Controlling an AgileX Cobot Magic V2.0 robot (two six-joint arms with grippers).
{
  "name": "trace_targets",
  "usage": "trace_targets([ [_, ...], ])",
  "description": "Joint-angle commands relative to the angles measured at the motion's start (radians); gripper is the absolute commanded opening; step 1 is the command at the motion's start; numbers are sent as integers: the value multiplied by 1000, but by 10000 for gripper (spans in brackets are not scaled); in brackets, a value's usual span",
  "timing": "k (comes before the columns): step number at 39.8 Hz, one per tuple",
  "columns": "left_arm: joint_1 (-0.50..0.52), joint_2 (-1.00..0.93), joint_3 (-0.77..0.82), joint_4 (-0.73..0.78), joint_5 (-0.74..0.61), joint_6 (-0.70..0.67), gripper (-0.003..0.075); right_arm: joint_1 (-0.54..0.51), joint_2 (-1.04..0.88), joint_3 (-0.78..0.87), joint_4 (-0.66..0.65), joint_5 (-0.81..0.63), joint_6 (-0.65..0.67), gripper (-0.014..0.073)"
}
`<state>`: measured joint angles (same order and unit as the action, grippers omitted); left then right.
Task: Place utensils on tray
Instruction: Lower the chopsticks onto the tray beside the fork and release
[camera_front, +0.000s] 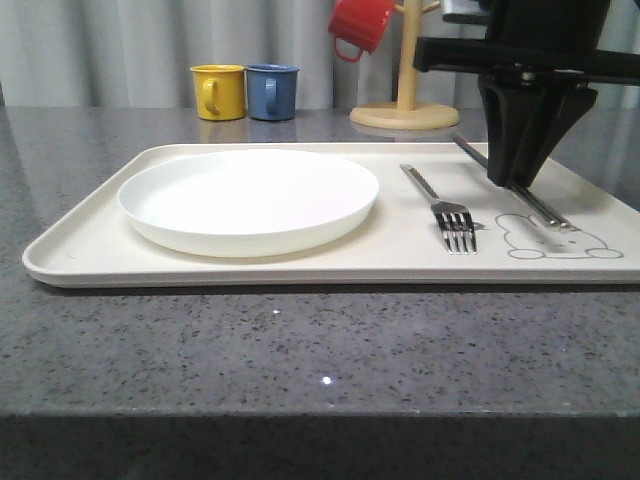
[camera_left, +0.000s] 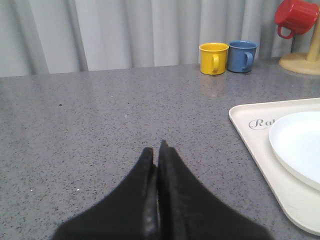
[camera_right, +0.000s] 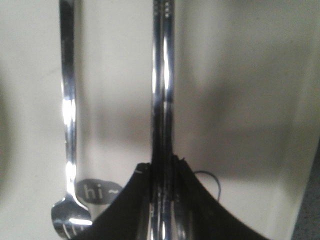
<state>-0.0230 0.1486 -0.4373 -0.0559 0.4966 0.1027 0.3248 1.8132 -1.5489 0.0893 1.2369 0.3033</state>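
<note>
Your cream tray (camera_front: 90, 250) carries the white plate (camera_front: 248, 200) at left, fork (camera_front: 445, 210) beside it, steel chopsticks (camera_front: 535, 205) over the bear drawing.

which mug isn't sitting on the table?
The red mug: it hangs on the wooden mug tree. The yellow mug and blue mug stand on the countertop.
</note>
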Motion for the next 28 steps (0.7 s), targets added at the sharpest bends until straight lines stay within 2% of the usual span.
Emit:
trace_targets([
  [1,2,10,-26,-2,-81,-3,-18,-1,-30,-30,-2,84,13,-15],
  [16,2,10,-26,-2,-81,-3,-18,-1,-1,-29,13,86,17,-8],
  [28,2,10,-26,-2,-81,-3,-18,-1,-1,-60,1,98,17,258],
])
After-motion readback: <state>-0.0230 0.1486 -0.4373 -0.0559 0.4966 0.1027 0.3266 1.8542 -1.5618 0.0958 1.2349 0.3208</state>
